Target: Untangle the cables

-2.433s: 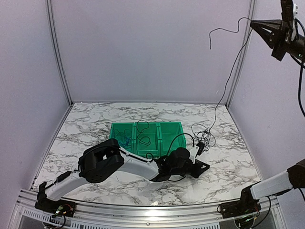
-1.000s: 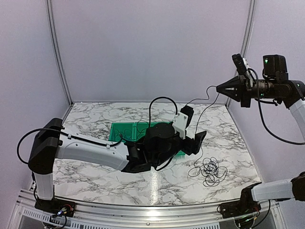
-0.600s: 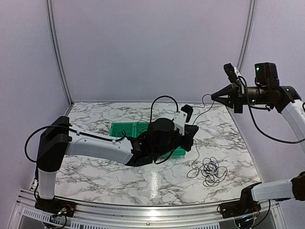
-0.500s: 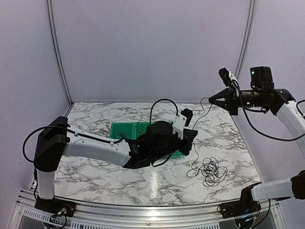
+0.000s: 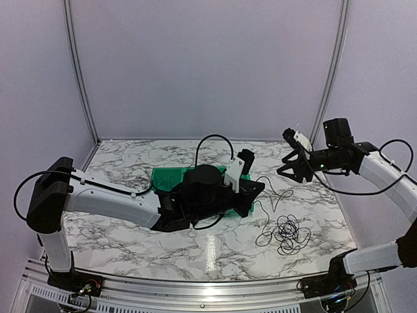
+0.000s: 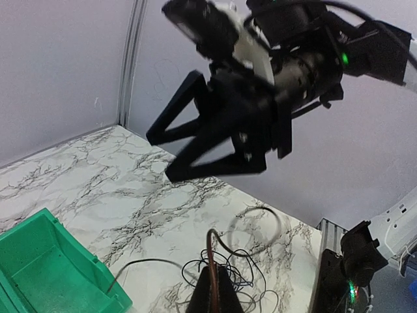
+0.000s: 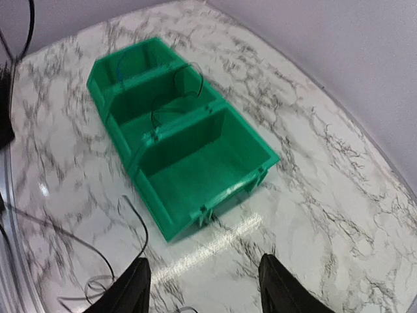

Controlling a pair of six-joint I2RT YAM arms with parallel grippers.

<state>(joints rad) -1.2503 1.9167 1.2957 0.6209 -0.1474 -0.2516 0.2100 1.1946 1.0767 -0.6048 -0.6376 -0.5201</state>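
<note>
Black cables (image 5: 285,233) lie in a loose coil on the marble tabletop (image 5: 326,195), right of the green bin (image 5: 164,177). One strand trails from the coil up and left to the left end effector (image 5: 258,189), clamped tight on it. The right end effector (image 5: 285,175) hovers above, jaws parted, holding nothing.

Cables (image 5: 285,233): thin black cords, bunched in loose messy tangle on marble table (image 5: 130,163), right of green bin (image 5: 159,173). One strand lifted off pile, pinched in left gripper (image 6: 212,290), curled up above closed tips. Slack loop trailed toward back of table. More strands seen lying inside bin: blue cord (image 7: 122,65) in end compartment, black one in middle.
</note>
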